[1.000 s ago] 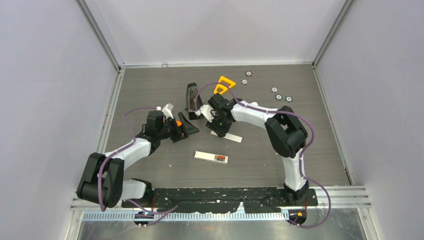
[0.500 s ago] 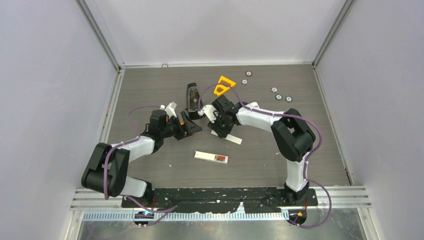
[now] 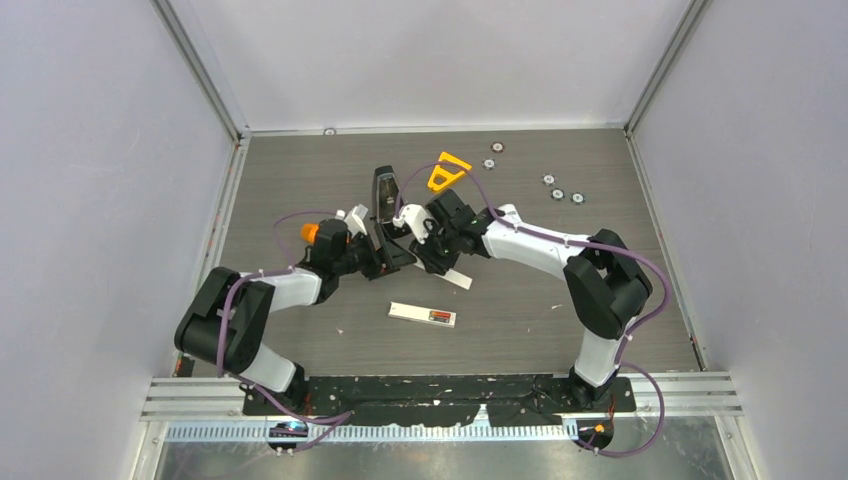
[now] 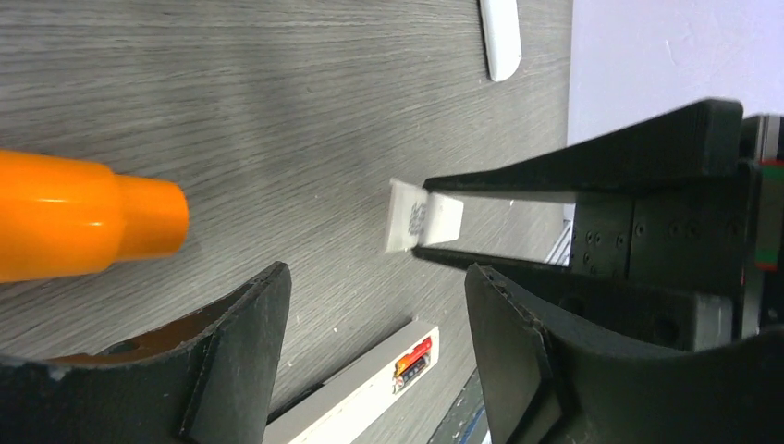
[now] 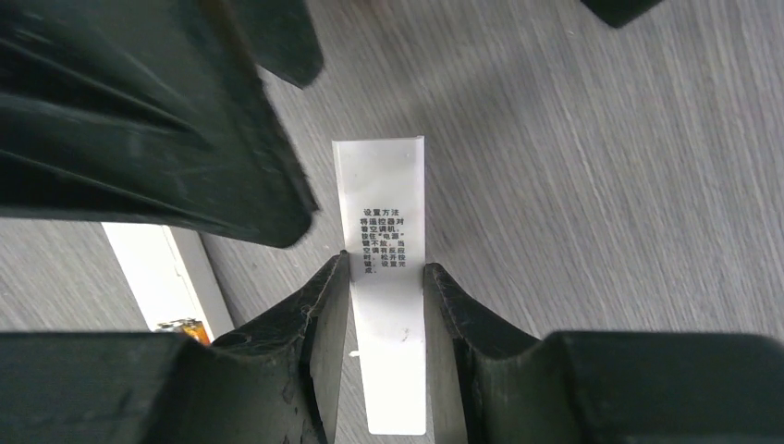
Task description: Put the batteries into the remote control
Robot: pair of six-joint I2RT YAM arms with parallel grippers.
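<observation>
A white remote [image 3: 415, 312] lies flat with its compartment open. An orange-red battery and a dark battery [image 3: 439, 316] sit side by side in its right end. They also show in the left wrist view [image 4: 413, 356]. A third battery does not show. My right gripper [image 3: 440, 262] is shut on a flat white battery cover [image 5: 388, 231] with printed text, held low over the table above the remote. My left gripper [image 3: 385, 258] is open and empty [image 4: 374, 277], its fingers close to the right gripper, with the remote [image 4: 356, 402] beyond them.
A black stand [image 3: 383, 192] and an orange triangle [image 3: 447, 168] lie behind the grippers. Several silver discs [image 3: 560, 190] lie at the back right. An orange object lies on the table, partly hidden under my left arm. A white rounded piece [image 4: 500, 37] lies further off.
My left gripper has moved right, up against the right gripper, and the left end of the orange object on the table now shows. The right gripper has shifted slightly with the cover.
</observation>
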